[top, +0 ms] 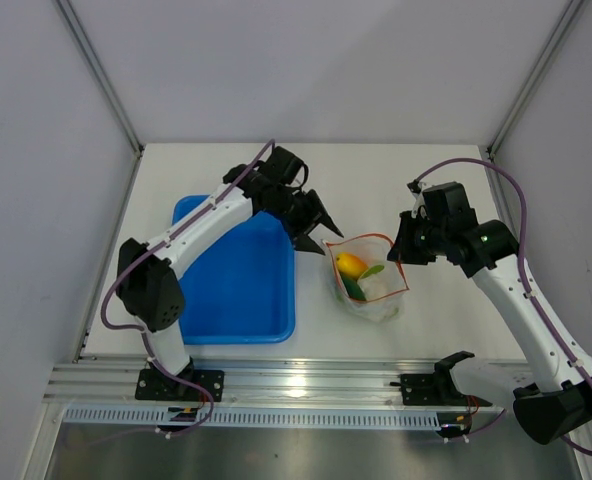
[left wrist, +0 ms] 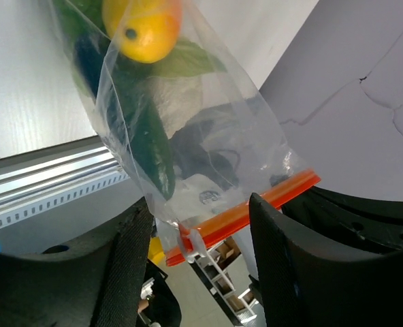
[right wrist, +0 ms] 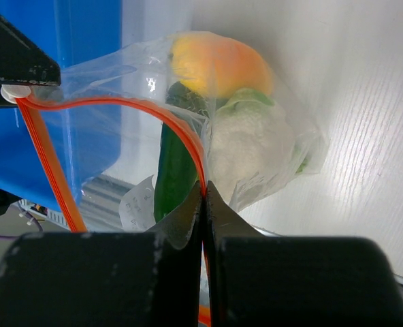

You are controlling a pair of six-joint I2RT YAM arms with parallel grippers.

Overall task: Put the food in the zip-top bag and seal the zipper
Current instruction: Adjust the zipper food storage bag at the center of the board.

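Observation:
The clear zip-top bag [top: 368, 282] hangs between both grippers just right of the blue tray, its mouth upward. Inside it show an orange-yellow fruit [top: 350, 264], a dark green cucumber [right wrist: 174, 170] and a white-and-pale-green cabbage [right wrist: 246, 139]. My right gripper [right wrist: 203, 192] is shut on the right end of the orange-red zipper [right wrist: 120, 103]. At the bag's left corner, my left gripper [left wrist: 200, 204] stands open. That end of the zipper [left wrist: 256, 208], with a small white tab, lies between its fingers [left wrist: 123, 272], touching neither. From above, the left gripper [top: 318, 232] sits at the bag's upper left corner.
A blue plastic tray [top: 238, 290] lies left of the bag, under the left arm. White walls stand on three sides, and a metal rail [top: 296, 385] with the arm bases runs along the near edge.

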